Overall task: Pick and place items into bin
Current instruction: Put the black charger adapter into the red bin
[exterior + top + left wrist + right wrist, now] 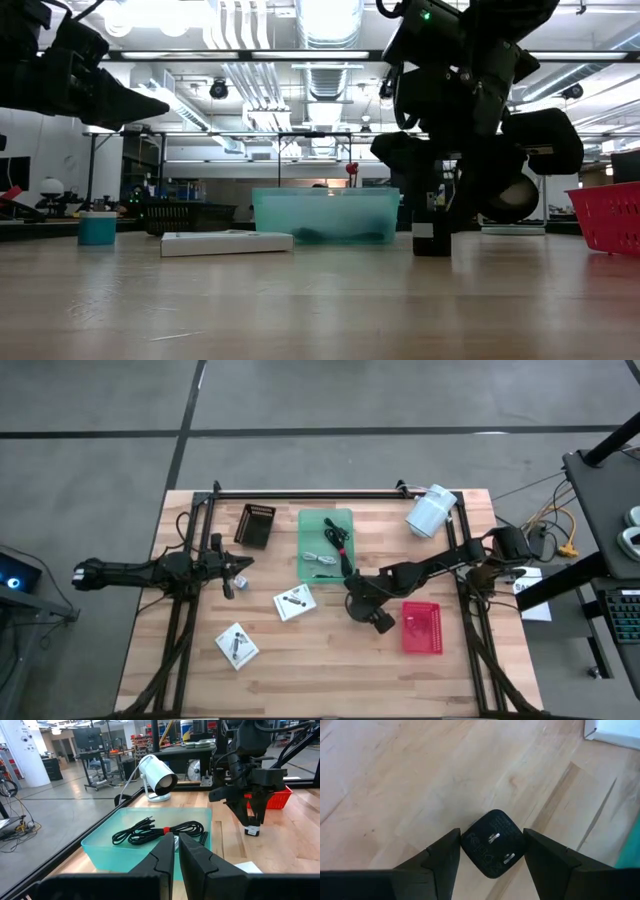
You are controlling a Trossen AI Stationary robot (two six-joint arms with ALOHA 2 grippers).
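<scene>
A tiny dark cube point(492, 842) with two metal prongs on its top stands on the wood just off the green bin's point(325, 520) near right corner. My right gripper point(491, 840) reaches down over it; the arm hides the cube in the high view. Black coiled cables point(160, 830) and a pale grey cable point(320, 560) lie inside the bin. Two white square packets point(295, 601) point(237, 645) lie flat on the table, left of the right gripper. My left gripper point(240, 567) hovers shut and empty left of the bin. My right gripper straddles the dark cube at two opposite side corners point(465, 842), one finger on each. The fingers point(248, 810) come from above, pointing down. The cube point(431, 235) stands upright with its underside on the table and its pronged face up.
A red basket point(421, 627) sits right of the right gripper and a black bin point(255, 525) left of the green one. A large white cylinder point(432, 510) stands at the far right corner. A dark frame rail point(300, 492) runs along the far edge.
</scene>
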